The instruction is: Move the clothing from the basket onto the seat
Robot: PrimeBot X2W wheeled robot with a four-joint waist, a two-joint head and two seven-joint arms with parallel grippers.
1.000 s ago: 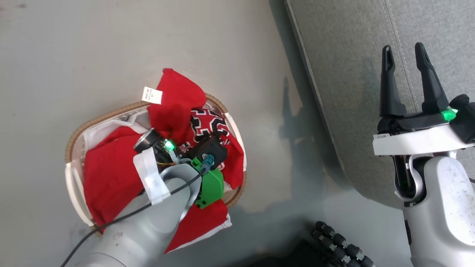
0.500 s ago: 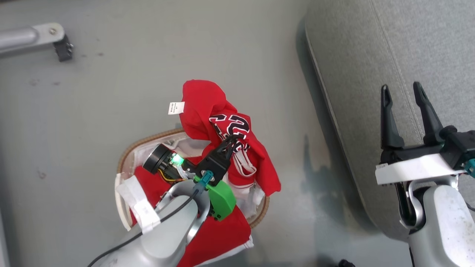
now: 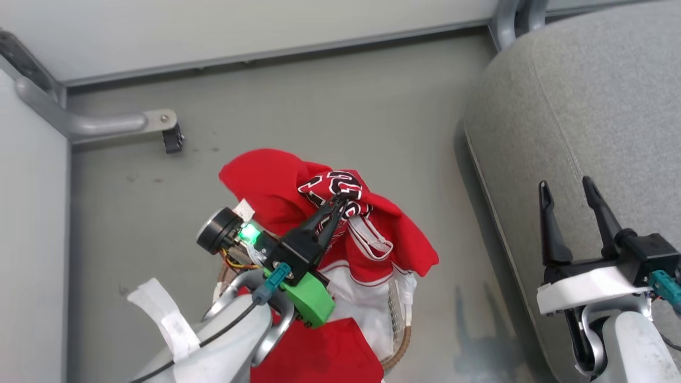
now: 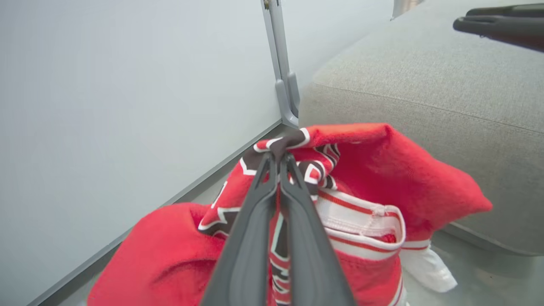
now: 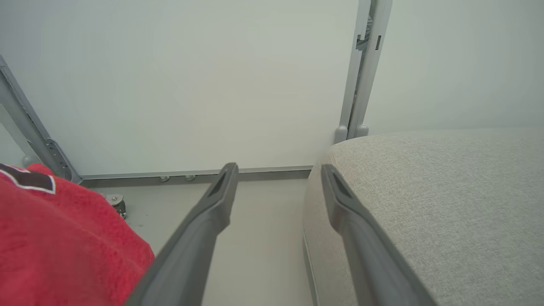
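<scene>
– between the fingertips of the left gripper [image 3: 340, 201], what's there?
– a bunched fold of the clothing [image 3: 266, 178]: the red jersey, caught right at its black, white-edged numerals. the two dark fingers are pressed together on it, tips nipping the cloth.
– and the rest of the jersey?
– it hangs from the tips and spreads to both sides of the fingers. a white-trimmed opening sags just beside them, on the side toward the seat [image 3: 585, 106].
– what's below the fingers?
– the basket [image 3: 405, 340], with its brown woven rim and white slats showing past the white lining [image 3: 362, 298]. whether the jersey's lower edge touches the lining, i can't tell. more of the clothing lies back behind the fingers, under the left wrist.
– the right gripper [image 3: 565, 182]?
– fingers wide apart, nothing between them. in its wrist view one finger lies over the grey cushion's edge, the other over the floor [image 3: 319, 96] just beside it.
– is the jersey on the seat?
– no, apart from it, with a strip of floor between. in the left wrist view the cushion's rounded corner rises beyond the closed fingertips, to their right.
– past all the fingertips?
– a pale wall panel [image 5: 191, 85] with a grey metal post [image 5: 361, 85].
</scene>
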